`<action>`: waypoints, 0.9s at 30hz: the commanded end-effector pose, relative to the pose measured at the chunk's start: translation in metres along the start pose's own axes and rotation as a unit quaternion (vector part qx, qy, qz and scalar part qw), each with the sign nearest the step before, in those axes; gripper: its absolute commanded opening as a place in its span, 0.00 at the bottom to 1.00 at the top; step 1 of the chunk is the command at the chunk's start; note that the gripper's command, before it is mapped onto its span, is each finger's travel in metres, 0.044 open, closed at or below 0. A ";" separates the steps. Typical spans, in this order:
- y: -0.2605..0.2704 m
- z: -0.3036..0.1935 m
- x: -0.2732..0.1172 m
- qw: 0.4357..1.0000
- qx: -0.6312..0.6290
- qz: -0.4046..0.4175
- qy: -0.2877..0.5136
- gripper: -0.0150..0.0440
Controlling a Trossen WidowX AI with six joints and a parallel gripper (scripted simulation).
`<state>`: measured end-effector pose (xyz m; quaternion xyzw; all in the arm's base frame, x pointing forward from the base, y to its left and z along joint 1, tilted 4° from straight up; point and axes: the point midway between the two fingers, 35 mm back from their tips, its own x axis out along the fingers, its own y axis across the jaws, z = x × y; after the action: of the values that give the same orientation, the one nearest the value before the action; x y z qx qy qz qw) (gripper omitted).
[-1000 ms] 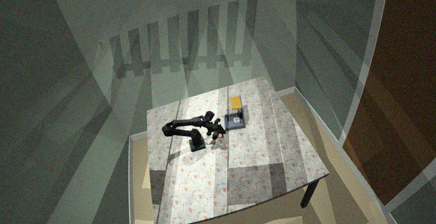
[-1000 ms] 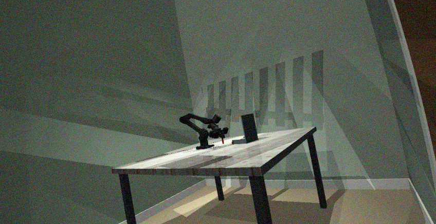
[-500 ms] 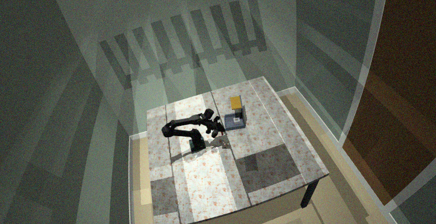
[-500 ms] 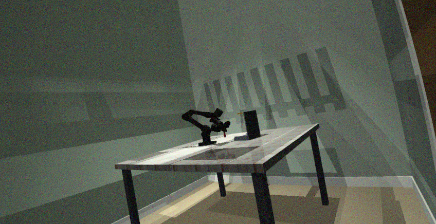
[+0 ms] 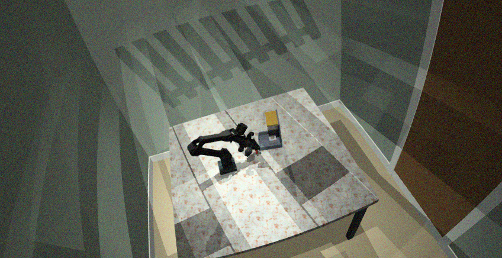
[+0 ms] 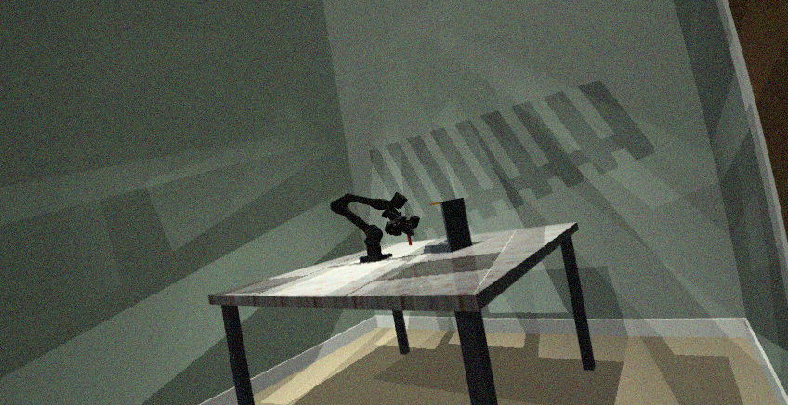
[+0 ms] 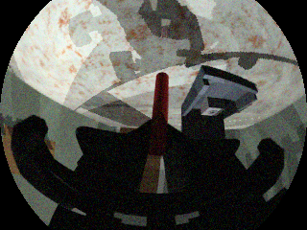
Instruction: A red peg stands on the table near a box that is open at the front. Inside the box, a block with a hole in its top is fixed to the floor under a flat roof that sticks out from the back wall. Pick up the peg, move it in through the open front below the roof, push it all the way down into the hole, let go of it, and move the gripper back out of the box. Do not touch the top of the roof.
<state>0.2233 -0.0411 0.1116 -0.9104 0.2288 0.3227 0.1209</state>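
Observation:
My gripper is shut on the red peg. The peg hangs below the fingers, roughly upright, with its lower end clear of the table. It is outside the box, beside its low corner in the top view. The block stands on the box floor; its light top shows, but the hole is too small to make out well. The yellow roof sticks out high from the back wall. The block is hidden in the exterior view.
The arm's base stands on the speckled table, on the gripper's other side from the box. Low rims edge the box floor, and its tall dark wall also shows in the wrist view. Patchy shadows cross the table.

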 end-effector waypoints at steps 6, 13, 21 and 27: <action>-0.013 -0.009 0.001 1.000 0.000 -0.005 0.003 0.25; -0.023 -0.013 0.003 1.000 -0.002 -0.008 0.002 0.25; -0.035 -0.017 0.005 1.000 -0.004 -0.011 0.002 0.25; -0.044 -0.020 0.007 1.000 -0.006 -0.014 0.001 0.25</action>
<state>0.2553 -0.0168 0.1222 -0.9132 0.2156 0.3251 0.1177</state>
